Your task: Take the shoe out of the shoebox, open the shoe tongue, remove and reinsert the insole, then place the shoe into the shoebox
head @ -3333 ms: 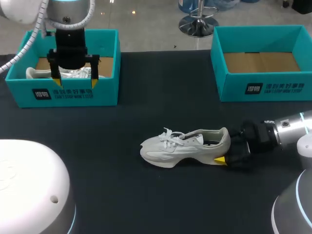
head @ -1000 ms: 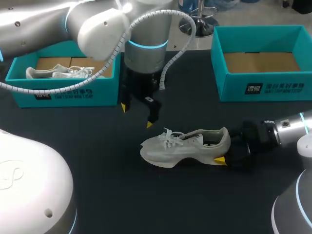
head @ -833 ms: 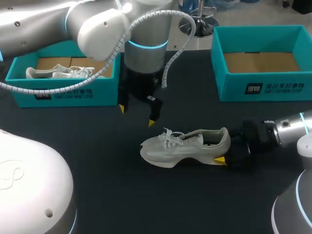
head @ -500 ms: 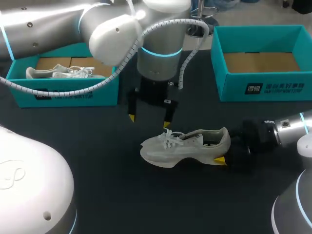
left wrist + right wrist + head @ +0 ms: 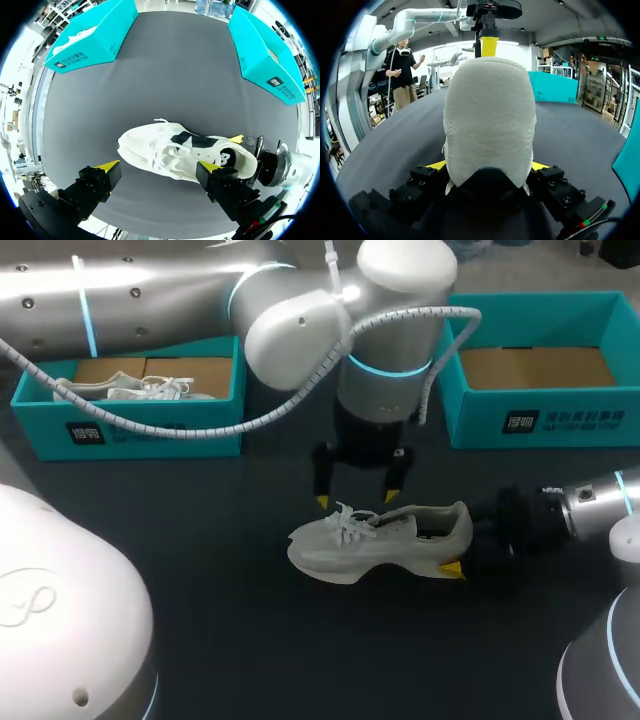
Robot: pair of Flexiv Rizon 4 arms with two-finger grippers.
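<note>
A white sneaker (image 5: pixel 380 540) stands upright on the black table, toe toward the left. My right gripper (image 5: pixel 465 548) is shut on its heel; in the right wrist view the heel (image 5: pixel 490 115) fills the gap between both yellow tips of the gripper (image 5: pixel 488 167). My left gripper (image 5: pixel 356 498) hangs open just above the laces, fingers pointing down. In the left wrist view the sneaker (image 5: pixel 185 155) lies under and between the spread tips of the gripper (image 5: pixel 159 167), which do not touch it. The insole is visible inside the shoe.
A teal shoebox (image 5: pixel 130 430) at the back left holds a second white shoe (image 5: pixel 130 388). Another teal shoebox (image 5: pixel 540 420) at the back right shows only its cardboard floor. My left arm spans the table's back from the left.
My left arm has swung rightward from beside the left shoebox and come down over the sneaker's laces, its gripper still open. The right gripper and the shoe have not moved.
</note>
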